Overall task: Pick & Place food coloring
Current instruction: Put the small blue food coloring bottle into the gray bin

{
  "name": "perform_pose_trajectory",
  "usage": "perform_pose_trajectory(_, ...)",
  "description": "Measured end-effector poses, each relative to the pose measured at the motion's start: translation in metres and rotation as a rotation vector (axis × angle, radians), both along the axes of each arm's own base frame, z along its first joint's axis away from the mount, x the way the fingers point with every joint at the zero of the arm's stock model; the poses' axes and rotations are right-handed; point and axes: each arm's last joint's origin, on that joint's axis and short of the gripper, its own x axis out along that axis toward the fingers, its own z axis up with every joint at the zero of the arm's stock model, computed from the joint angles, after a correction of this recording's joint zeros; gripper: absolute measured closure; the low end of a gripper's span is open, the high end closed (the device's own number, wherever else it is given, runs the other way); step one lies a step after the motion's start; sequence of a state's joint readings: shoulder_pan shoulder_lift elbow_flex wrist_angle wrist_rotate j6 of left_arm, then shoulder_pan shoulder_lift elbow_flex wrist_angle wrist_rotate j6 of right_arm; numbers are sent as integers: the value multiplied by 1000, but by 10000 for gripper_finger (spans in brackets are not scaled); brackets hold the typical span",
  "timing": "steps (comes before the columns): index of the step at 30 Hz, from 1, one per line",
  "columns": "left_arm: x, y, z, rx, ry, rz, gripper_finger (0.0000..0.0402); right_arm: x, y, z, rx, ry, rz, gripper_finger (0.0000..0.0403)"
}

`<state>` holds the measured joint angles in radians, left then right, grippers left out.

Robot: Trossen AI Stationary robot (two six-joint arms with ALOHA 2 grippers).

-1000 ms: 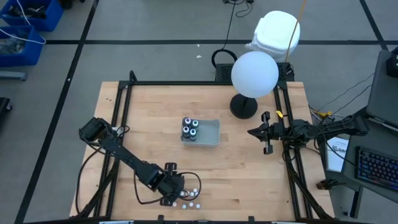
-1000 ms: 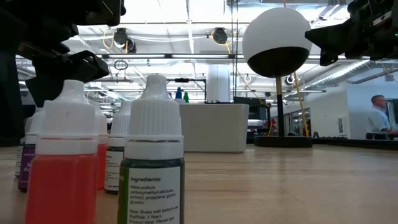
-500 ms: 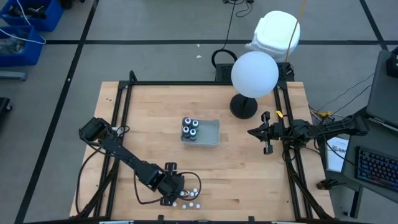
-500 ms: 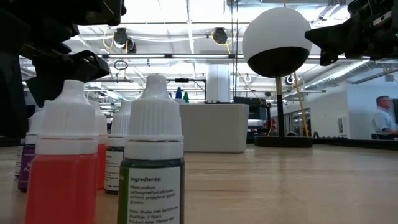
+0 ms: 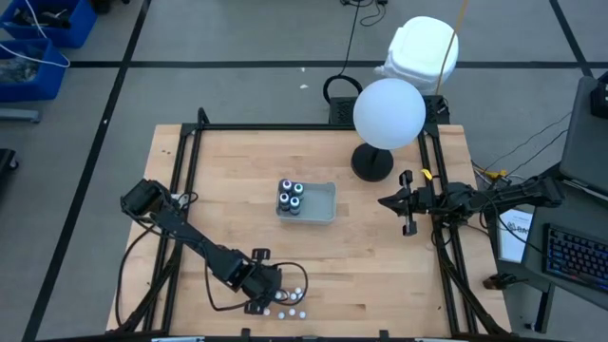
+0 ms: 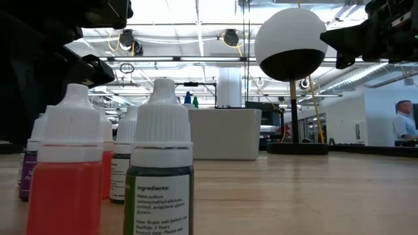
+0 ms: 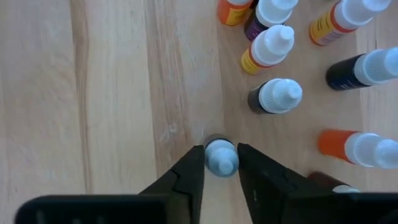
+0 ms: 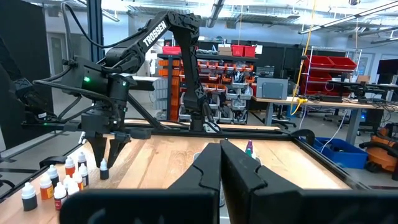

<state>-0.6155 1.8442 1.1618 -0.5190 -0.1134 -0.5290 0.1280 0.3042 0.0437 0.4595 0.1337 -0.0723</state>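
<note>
A white-capped bottle stands upright between the left tool's fingers, clamped at its cap.

Two dark six-joint arms, matte black housings throughout. Left arm: angular black links, white "TROSSEN" lettering along upper link, small green indicator light on wrist housing, black cables looped beside base. Left gripper: two tapered black wedge-shaped fingers, smooth faces. Right arm: black segments, yellow tag near gripper, black cabling trailing off table edge.
</note>
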Motion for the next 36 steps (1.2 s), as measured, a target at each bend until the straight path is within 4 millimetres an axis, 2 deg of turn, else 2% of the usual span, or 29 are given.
perform_pose_trajectory(5, 0, 0, 1, 24, -12, -48, 341, 0, 0, 0, -4, 0, -1, 403)
perform_pose_trajectory(12, -1, 4, 6, 24, -5, -52, 334, 0, 0, 0, -4, 0, -1, 403)
perform_pose_trajectory(16, -7, 8, 26, 39, -55, -82, 333, 0, 0, 0, -4, -1, -1, 403)
perform_pose_trajectory(25, -35, 23, 96, 92, -273, -198, 342, 0, 0, 0, -4, -1, -1, 403)
perform_pose_trajectory(28, -47, 29, 113, 124, -320, -216, 334, 0, 0, 0, -17, -1, -3, 403)
perform_pose_trajectory(32, -60, 38, 122, 189, -311, -175, 332, 0, 0, 0, -21, -1, -3, 403)
perform_pose_trajectory(36, -65, 44, 115, 229, -255, -142, 339, 0, 0, 0, -22, -1, -3, 403)
